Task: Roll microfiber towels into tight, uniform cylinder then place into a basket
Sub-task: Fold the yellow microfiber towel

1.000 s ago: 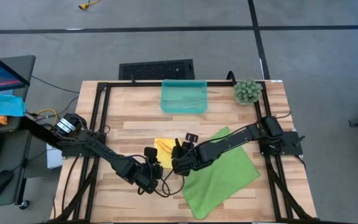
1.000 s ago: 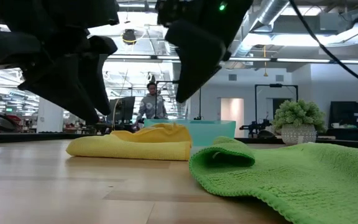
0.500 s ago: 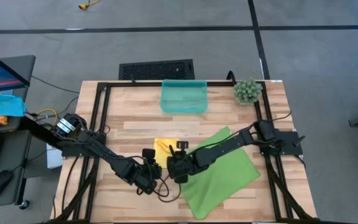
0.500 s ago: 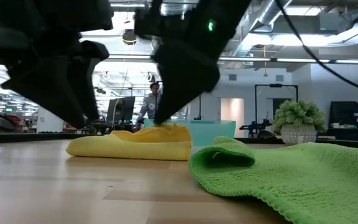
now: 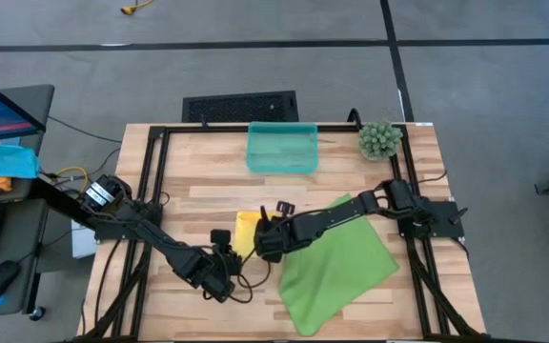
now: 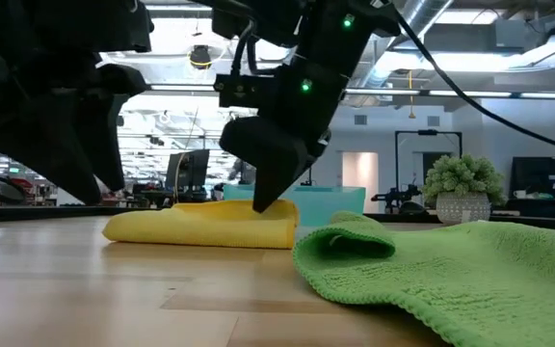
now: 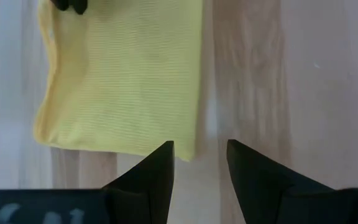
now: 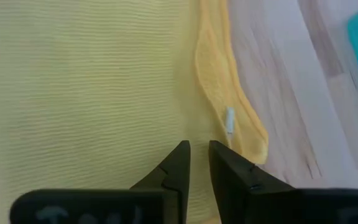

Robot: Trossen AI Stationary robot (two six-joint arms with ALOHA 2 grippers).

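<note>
High view: teal basket (image 5: 281, 148) upper centre of surface (image 5: 198, 191), nothing visible inside; yellow towel (image 5: 246, 231) centre; green towel (image 5: 336, 262) lower right.
Left wrist: left claw (image 7: 200, 155) spread beside towel edge.
Right wrist: right claw (image 8: 199, 157) nearly pressed together over yellow towel, pinch unclear.

The folded bright yellow microfiber towel (image 8: 92, 81) is soft matt cloth with fine ribbing and a thicker hemmed edge. The larger lime green towel (image 6: 470, 275) shows a coarser, nubby weave. The pale wooden table top (image 7: 303, 74) looks smooth, with a slight sheen. The translucent teal plastic basket (image 5: 281, 148) is glossy.
</note>
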